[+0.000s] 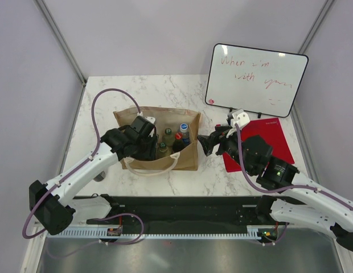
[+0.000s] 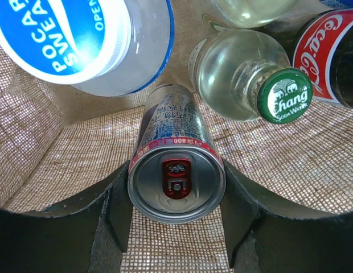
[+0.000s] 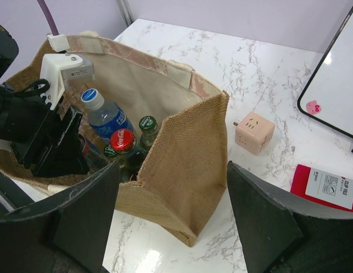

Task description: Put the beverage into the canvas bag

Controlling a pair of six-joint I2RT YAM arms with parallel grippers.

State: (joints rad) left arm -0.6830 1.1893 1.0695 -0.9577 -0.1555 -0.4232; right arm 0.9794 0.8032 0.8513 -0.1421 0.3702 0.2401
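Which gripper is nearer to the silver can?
Left. The left gripper is down inside the bag, closed on the can. The right gripper hangs open outside the bag, at its right end, apart from the can.

the top external camera sat high behind both arm bases, looking down and forward over the marble table (image 1: 165, 85) from far enough to hold the canvas bag (image 1: 188, 162), the whiteboard (image 1: 256, 79) and both arms. the left wrist camera was sunk inside the bag, looking out between the fingers (image 2: 108, 227) of the left gripper (image 2: 175, 187) at very close range, so a can (image 2: 173, 136) and bottle caps (image 2: 286, 95) filled the picture. the right wrist camera hung near the bag's right end, outside it, looking down and leftward across its open mouth. with the top view it shared the bag, the bottle caps, the left gripper and the whiteboard's corner.
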